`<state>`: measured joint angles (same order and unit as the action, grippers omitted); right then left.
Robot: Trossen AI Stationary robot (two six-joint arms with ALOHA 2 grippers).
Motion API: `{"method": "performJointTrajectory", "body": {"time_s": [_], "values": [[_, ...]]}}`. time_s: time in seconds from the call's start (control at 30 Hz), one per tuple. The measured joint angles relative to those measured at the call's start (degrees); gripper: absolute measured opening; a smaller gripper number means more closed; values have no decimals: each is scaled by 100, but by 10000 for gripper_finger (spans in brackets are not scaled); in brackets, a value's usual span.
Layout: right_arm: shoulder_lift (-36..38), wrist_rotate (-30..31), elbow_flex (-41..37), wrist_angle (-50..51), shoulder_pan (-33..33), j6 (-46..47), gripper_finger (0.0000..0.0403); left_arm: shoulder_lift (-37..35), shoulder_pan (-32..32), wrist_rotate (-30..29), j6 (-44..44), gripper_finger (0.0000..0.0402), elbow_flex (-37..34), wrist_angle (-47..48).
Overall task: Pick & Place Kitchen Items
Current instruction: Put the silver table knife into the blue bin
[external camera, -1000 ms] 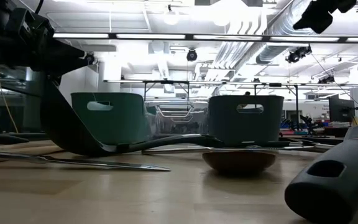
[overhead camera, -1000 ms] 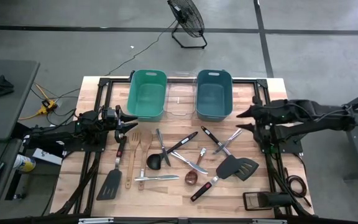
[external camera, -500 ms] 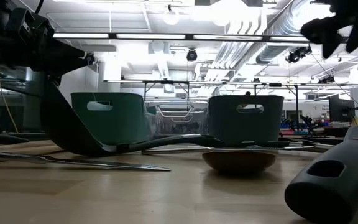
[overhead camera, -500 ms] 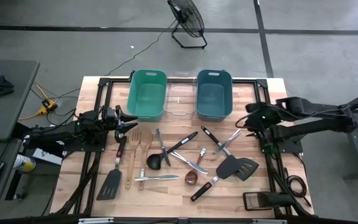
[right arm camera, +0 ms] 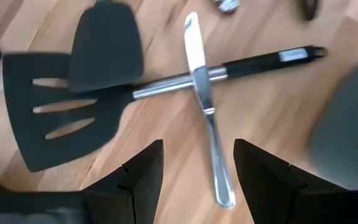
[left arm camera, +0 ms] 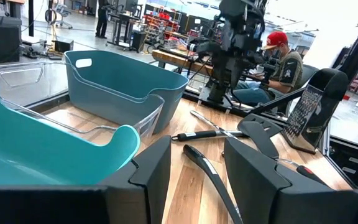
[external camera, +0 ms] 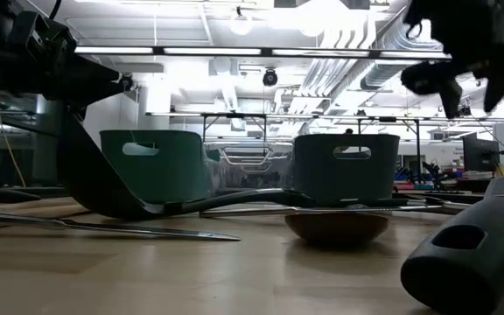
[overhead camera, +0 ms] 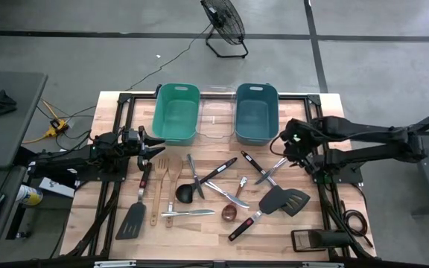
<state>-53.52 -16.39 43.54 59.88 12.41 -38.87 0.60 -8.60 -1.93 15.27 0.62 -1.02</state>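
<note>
Kitchen items (overhead camera: pixel 214 192) lie scattered on the wooden bench (overhead camera: pixel 110 231), all on the near side of the blue bin (overhead camera: pixel 256 112); none is in a bin yet. Nearest that bin: a silver knife (right arm camera: pixel 202 102) lying crossed over the metal neck of a black slotted spatula (right arm camera: pixel 61 112), the two touching where they cross.

Right gripper (overhead camera: pixel 292 141) hangs above this pair, just beside the blue bin's near corner, fingers (right arm camera: pixel 143 169) apart and holding nothing. The right wrist view shows the knife running between the two fingers.

Judgement: step in hand is the approach to a first pick, likely the knife, since it lies on top.
- Take the top piece first; lifting the spatula would tip the knife off.
- Fingers should straddle the knife's narrow width, away from the crossing.
- The knife is thin and flat on the wood, so the descent must go low; it may slip.

Left gripper (overhead camera: pixel 153 145) waits at the bench's left edge, beside the green bin (overhead camera: pixel 176 113), fingers part open, empty.
</note>
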Motion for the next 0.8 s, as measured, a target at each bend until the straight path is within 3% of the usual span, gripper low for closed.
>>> {"method": "performJointTrajectory", "body": {"time_s": [0.37,0.8], "values": [[-227,300,-1003,-1274,-3,-347,188,0,0,2,2,149,0,1],[-1087,788,-1291,-2113,-251,-496,188,-2,0,2,2,149,0,0]]}}
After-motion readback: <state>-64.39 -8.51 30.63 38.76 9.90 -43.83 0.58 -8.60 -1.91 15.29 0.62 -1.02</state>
